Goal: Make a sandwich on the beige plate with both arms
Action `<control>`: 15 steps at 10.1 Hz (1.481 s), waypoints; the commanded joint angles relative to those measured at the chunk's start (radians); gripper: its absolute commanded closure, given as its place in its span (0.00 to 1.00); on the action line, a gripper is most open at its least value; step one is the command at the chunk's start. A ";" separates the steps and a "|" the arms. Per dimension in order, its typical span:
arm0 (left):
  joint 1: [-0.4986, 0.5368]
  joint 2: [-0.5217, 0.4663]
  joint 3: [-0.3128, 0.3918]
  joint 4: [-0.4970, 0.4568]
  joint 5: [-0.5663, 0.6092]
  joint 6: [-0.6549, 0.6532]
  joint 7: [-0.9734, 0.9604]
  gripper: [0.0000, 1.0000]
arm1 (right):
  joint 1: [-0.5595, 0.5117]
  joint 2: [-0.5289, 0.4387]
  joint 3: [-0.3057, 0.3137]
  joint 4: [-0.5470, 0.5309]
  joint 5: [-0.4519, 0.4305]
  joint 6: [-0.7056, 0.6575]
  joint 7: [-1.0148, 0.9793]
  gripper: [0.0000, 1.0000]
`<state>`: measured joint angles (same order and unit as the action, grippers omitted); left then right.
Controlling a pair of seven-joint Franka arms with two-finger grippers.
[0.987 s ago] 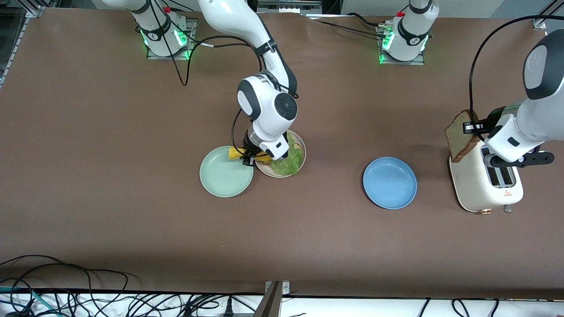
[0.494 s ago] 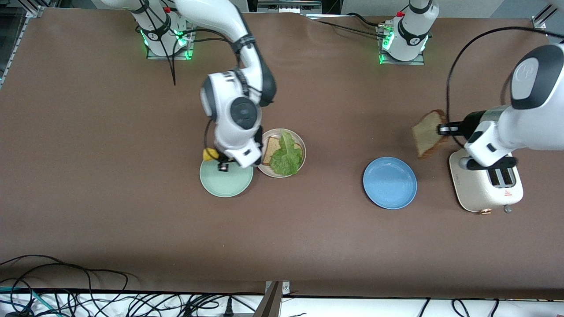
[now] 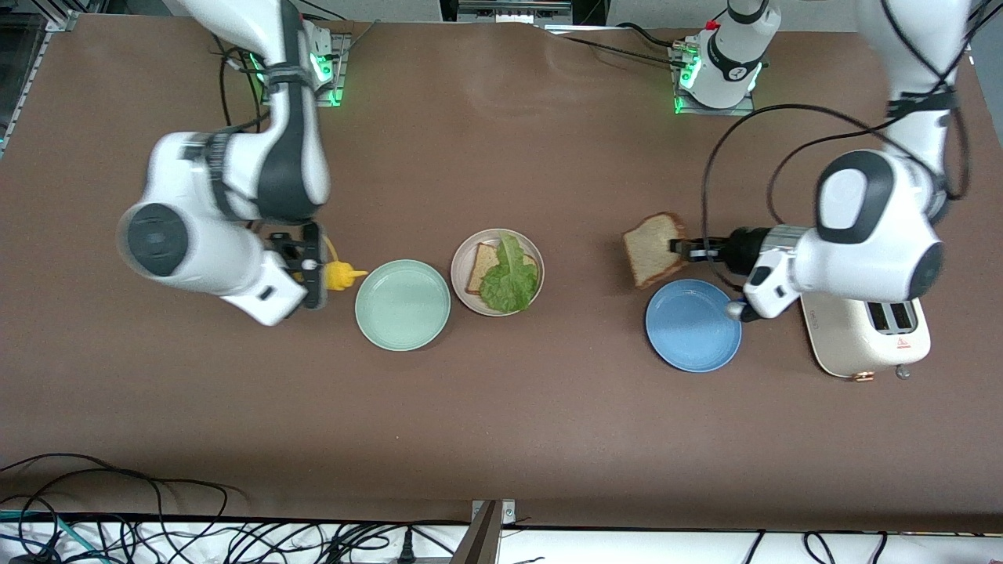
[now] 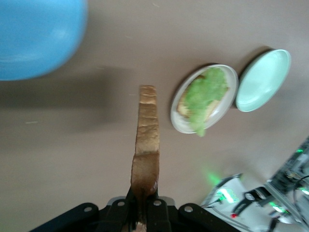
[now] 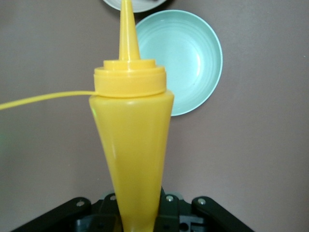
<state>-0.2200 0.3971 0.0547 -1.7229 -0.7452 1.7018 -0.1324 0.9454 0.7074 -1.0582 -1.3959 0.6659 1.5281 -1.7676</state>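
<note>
Holding bread slice (image 3: 653, 249) edge-gripped, left gripper (image 3: 680, 247) overhangs bare table (image 3: 580, 172).

Left arm: reaches in from its base, wrist turned sideways.
Left gripper (image 3: 680, 247): clamped on a tan bread slice (image 3: 652, 248) held on edge.
Right arm: bent, raised, forearm level.
Right gripper (image 3: 313, 270): closed around a yellow plastic squeeze bottle (image 3: 338, 275).
</note>
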 commanded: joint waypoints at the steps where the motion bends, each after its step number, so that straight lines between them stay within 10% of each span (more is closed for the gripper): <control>1: -0.045 0.049 -0.079 -0.032 -0.218 0.094 -0.007 1.00 | -0.124 -0.026 -0.023 -0.035 0.156 -0.122 -0.200 1.00; 7: -0.242 0.248 -0.085 0.029 -0.499 0.375 0.007 1.00 | -0.439 0.013 0.015 -0.058 0.446 -0.353 -0.542 1.00; 15: -0.265 0.301 -0.079 0.077 -0.482 0.377 0.104 1.00 | -0.756 -0.078 0.394 -0.390 0.465 -0.211 -0.710 1.00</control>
<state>-0.4736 0.6804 -0.0390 -1.6685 -1.2102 2.0770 -0.0966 0.2285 0.7276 -0.7303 -1.6468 1.1150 1.2633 -2.4510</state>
